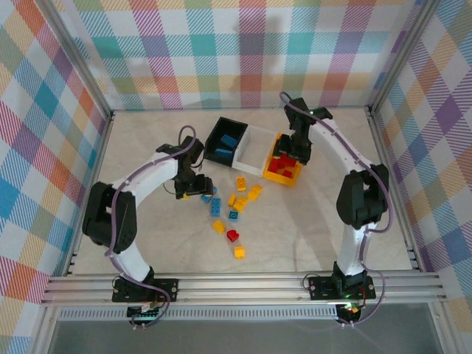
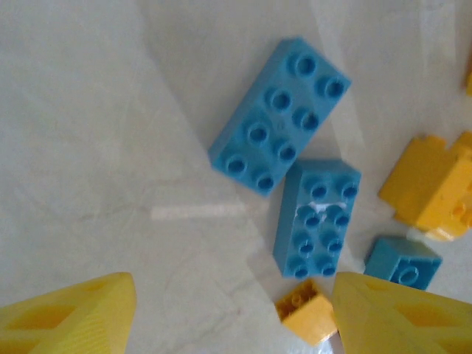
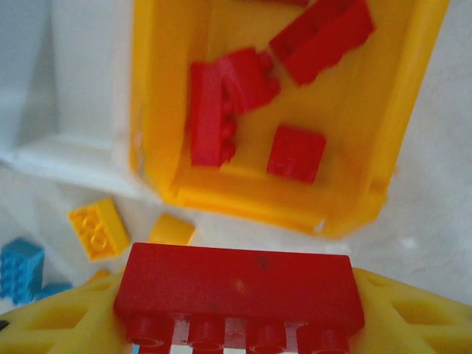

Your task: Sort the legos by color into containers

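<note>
Hovering over plaid-walled tabletop (image 2: 88,110), left fingers (image 2: 74,317) gape; right fingers (image 3: 413,310) clamp red brick (image 3: 240,284).

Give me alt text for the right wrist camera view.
The right claw grips a long red brick by the yellow-orange bin, which holds several red bricks. A yellow brick and a blue brick lie on the table at lower left.

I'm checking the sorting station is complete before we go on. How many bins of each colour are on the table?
black bin: 1
white bin: 1
yellow-orange bin: 1
Total: 3
</note>
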Robot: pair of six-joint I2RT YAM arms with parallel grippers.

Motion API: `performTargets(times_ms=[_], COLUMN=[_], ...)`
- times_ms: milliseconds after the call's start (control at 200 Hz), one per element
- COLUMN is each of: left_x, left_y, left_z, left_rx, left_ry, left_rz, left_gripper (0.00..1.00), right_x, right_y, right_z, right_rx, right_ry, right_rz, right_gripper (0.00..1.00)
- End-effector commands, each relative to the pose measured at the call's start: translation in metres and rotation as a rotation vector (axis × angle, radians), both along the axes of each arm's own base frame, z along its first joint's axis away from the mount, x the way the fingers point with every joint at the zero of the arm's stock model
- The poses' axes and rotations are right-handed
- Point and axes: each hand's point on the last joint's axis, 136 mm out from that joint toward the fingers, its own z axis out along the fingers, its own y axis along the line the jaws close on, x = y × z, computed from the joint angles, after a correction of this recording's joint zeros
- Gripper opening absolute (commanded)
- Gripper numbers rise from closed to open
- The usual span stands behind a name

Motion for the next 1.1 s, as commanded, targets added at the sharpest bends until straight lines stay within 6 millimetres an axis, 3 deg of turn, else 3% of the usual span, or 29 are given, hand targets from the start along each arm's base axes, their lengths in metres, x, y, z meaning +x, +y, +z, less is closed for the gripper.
performTargets(times_ms=[0,85,180,315,510,805,935,1100], left_x=[0.013,0.02,0.029,0.039,0.051,0.047,0.044,0.043], left_y=[0.0,-0.003,-0.005,-0.012,-0.017,-0.024,-0.022,-0.021], left_z=[-0.003,-0.009,-0.018,-0.03,-0.043,-0.065,-0.074,-0.072], left_rx=[0.038,0.045,0.058,0.058,0.066,0.067,0.078,0.084], left_ry=[-0.01,-0.001,0.001,0.014,0.028,0.072,0.091,0.094], left_rz=[-0.067,-0.088,-0.104,-0.122,-0.154,-0.182,-0.178,-0.179], left_gripper=[0.71,0.71,0.7,0.69,0.68,0.66,0.59,0.41], right_x=[0.012,0.028,0.038,0.042,0.027,-0.003,-0.007,-0.007], right_y=[-0.004,-0.002,0.001,0.004,0.004,0.001,0.005,0.01], right_z=[-0.026,-0.033,-0.037,-0.024,0.01,0.023,0.027,0.032], right_rx=[-0.028,-0.034,-0.039,-0.023,0.01,0.044,0.056,0.062], right_ry=[0.064,0.065,0.076,0.054,0.007,0.001,-0.005,-0.019], right_rz=[0.034,0.041,0.047,0.053,0.065,0.055,0.062,0.07], right_gripper=[0.64,0.67,0.76,0.8,0.82,0.83,0.83,0.83])
